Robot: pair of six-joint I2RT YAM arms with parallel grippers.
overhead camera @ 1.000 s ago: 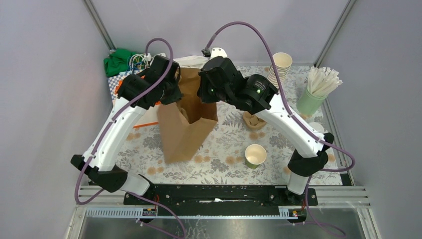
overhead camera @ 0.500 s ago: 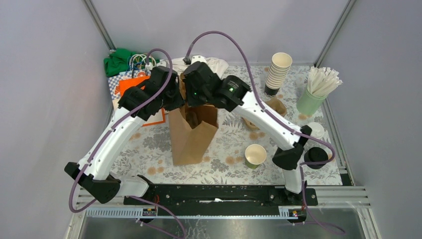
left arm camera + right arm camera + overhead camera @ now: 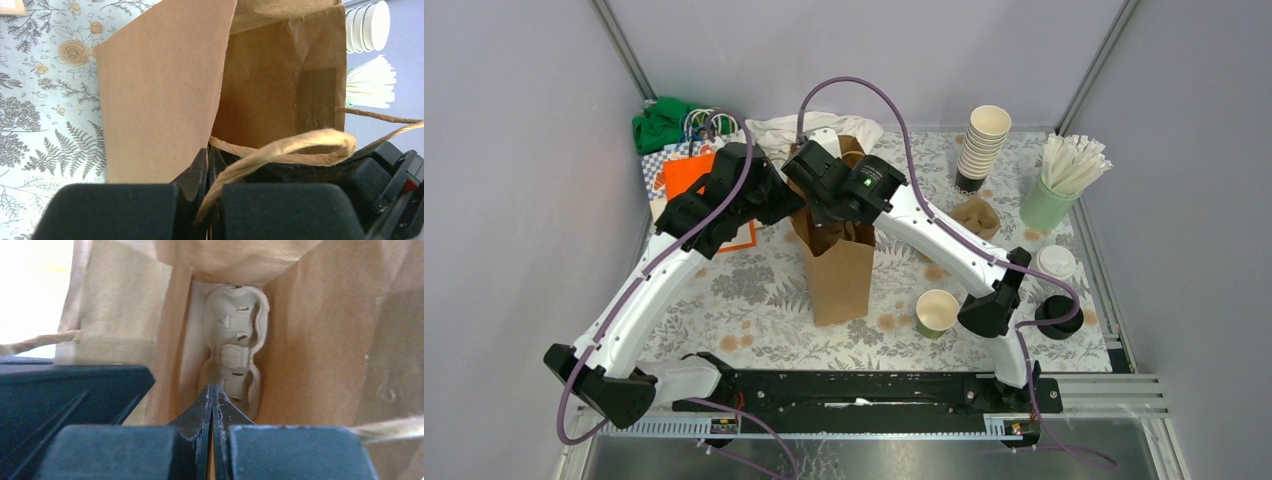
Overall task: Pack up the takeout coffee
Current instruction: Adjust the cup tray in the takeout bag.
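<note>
Small green paper cup [image 3: 937, 312], lidless with white inside showing, upright on the floral worktop [image 3: 754, 300] near the front edge, just right of a brown paper bag [image 3: 839, 275]. Round black lid [image 3: 1060, 314] lying apart from the cup, further right beside the right arm's base, with a white lid [image 3: 1056, 262] just behind it. Bag standing upright mid-worktop, mouth open. Left claw [image 3: 209, 156] pinched shut on the bag's rim, with a twisted paper handle [image 3: 295, 145] looping past its fingers. Right claw [image 3: 213, 392] also closed but empty, reaching down into the bag's mouth, close beside the left one. Inside the bag, a pale pulp cup carrier [image 3: 235, 345] on edge against the wall. Second brown carrier [image 3: 974, 215] on the worktop behind the cup. Stack of cream cups [image 3: 984, 145] and pale green cup [image 3: 1046, 208] full of white sticks [image 3: 1074, 160] at the far right
</note>
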